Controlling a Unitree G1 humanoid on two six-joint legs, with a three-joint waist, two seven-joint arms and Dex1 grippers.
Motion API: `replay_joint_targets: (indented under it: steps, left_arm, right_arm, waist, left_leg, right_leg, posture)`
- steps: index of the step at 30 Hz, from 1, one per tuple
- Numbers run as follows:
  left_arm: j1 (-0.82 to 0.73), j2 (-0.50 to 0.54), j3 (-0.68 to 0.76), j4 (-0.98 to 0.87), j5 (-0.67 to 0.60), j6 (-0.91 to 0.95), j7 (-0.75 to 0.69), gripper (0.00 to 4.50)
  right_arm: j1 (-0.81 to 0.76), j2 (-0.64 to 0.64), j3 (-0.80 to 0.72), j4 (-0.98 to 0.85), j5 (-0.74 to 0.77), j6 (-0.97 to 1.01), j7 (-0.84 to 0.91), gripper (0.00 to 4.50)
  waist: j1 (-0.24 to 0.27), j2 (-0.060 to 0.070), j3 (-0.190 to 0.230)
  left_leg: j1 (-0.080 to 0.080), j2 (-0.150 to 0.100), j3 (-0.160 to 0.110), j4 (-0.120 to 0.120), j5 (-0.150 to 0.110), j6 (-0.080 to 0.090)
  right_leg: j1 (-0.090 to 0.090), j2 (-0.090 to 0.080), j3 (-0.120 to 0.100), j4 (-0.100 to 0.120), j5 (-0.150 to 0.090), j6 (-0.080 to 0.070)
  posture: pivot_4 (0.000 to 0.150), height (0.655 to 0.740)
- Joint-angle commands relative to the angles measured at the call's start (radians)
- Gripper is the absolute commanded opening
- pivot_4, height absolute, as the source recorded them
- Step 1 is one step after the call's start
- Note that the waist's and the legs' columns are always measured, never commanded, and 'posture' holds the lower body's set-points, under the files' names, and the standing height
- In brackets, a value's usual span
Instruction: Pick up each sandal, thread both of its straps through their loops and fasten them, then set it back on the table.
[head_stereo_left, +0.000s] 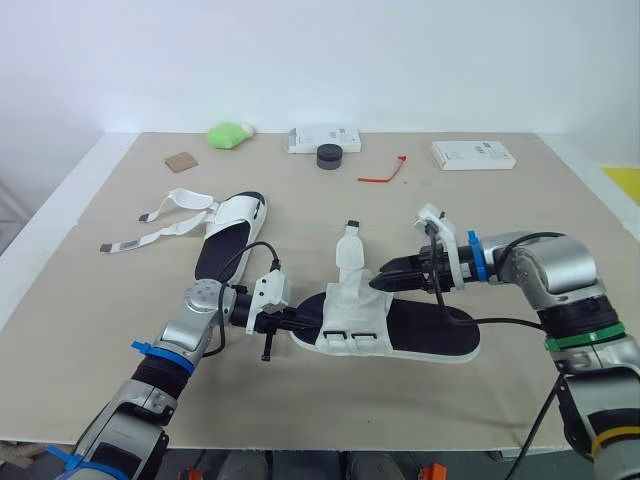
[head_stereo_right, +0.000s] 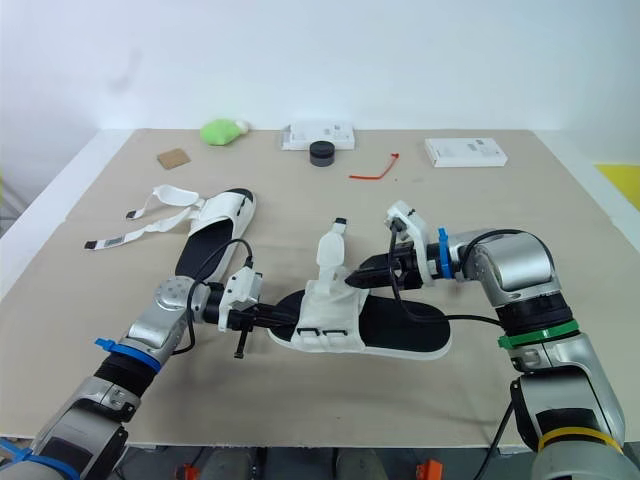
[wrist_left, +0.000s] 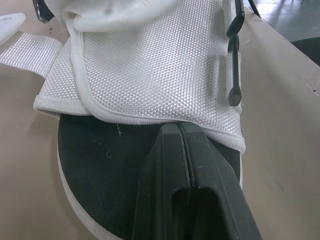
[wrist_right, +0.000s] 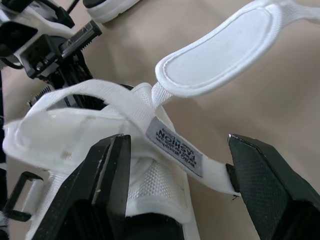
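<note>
A black-soled sandal (head_stereo_left: 425, 338) is lying across the near part of the table (head_stereo_left: 90, 300), with one white strap (head_stereo_left: 350, 252) standing up from its white upper. The left gripper (head_stereo_left: 312, 322) is reaching in low to the upper's left end, while the right gripper (head_stereo_left: 378, 283) is pointing at the upper's right side, just below that strap. A second sandal (head_stereo_left: 232, 232) is resting farther back on the left with both straps lying loose across the table, well apart from the green object (head_stereo_left: 231, 134), boxes (head_stereo_left: 322, 137) and red tie (head_stereo_left: 384, 175) sitting along the far edge.
</note>
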Motion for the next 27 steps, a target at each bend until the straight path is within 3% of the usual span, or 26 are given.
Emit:
replay_joint_targets:
  steps: [1, 2, 5, 9, 10, 17, 27]
  left_arm:
    - [0.066, 0.029, -0.060, 0.086, 0.097, 0.066, 0.029, 0.00]
    - [0.067, 0.029, -0.060, 0.085, 0.097, 0.066, 0.030, 0.00]
    - [0.069, 0.030, -0.061, 0.082, 0.096, 0.067, 0.031, 0.00]
    - [0.071, 0.031, -0.062, 0.079, 0.094, 0.070, 0.032, 0.00]
    - [0.071, 0.031, -0.063, 0.078, 0.093, 0.070, 0.032, 0.00]
    - [0.078, 0.033, -0.065, 0.073, 0.094, 0.069, 0.029, 0.00]
    - [0.075, 0.030, -0.067, 0.074, 0.095, 0.069, 0.029, 0.00]
  right_arm:
    - [-0.030, 0.013, 0.012, 0.008, -0.040, -0.052, -0.018, 3.37]
    - [-0.029, 0.018, 0.019, 0.009, -0.055, -0.071, -0.027, 3.37]
    - [-0.026, 0.030, 0.020, 0.001, -0.075, -0.113, -0.035, 2.19]
    - [-0.019, 0.014, 0.024, -0.028, -0.090, -0.161, -0.016, 0.22]
    - [-0.015, 0.005, 0.027, -0.038, -0.096, -0.178, -0.007, 0.09]
    - [0.019, -0.061, 0.027, -0.147, -0.127, -0.307, 0.054, 0.09]
    - [0.050, -0.065, -0.001, -0.171, -0.297, -0.719, -0.018, 0.09]
  waist:
    - [0.000, 0.000, 0.000]
    - [0.000, 0.000, 0.000]
    - [0.000, -0.001, 0.000]
    - [-0.001, -0.001, -0.001]
    - [-0.001, -0.001, -0.001]
    - [0.002, -0.001, -0.001]
    - [0.002, -0.003, 0.001]
  left_leg:
    - [0.000, 0.000, 0.000, 0.000, 0.000, 0.000]
    - [0.000, 0.000, 0.000, 0.000, 0.000, 0.000]
    - [0.002, 0.000, 0.000, 0.000, 0.000, 0.000]
    - [0.003, 0.000, 0.000, 0.000, 0.000, 0.000]
    - [0.003, 0.000, 0.000, 0.000, 0.000, 0.000]
    - [0.002, 0.000, 0.000, 0.000, -0.001, -0.001]
    - [0.001, -0.001, 0.000, 0.000, 0.000, -0.001]
  right_leg:
    - [0.000, 0.000, 0.000, 0.000, 0.000, 0.000]
    - [0.000, 0.000, 0.000, 0.000, 0.000, 0.000]
    - [0.001, 0.000, 0.000, 0.000, 0.000, 0.000]
    - [0.002, 0.000, 0.000, 0.000, 0.000, 0.000]
    - [0.002, 0.000, 0.000, 0.000, 0.000, 0.000]
    - [0.002, -0.001, 0.000, 0.000, -0.001, -0.001]
    - [0.001, -0.001, 0.000, 0.000, -0.001, 0.000]
  posture:
    - [0.150, 0.7400]
    - [0.150, 0.7400]
    - [0.150, 0.7400]
    - [0.150, 0.7400]
    - [0.150, 0.7400]
    - [0.150, 0.7400]
    - [0.150, 0.7400]
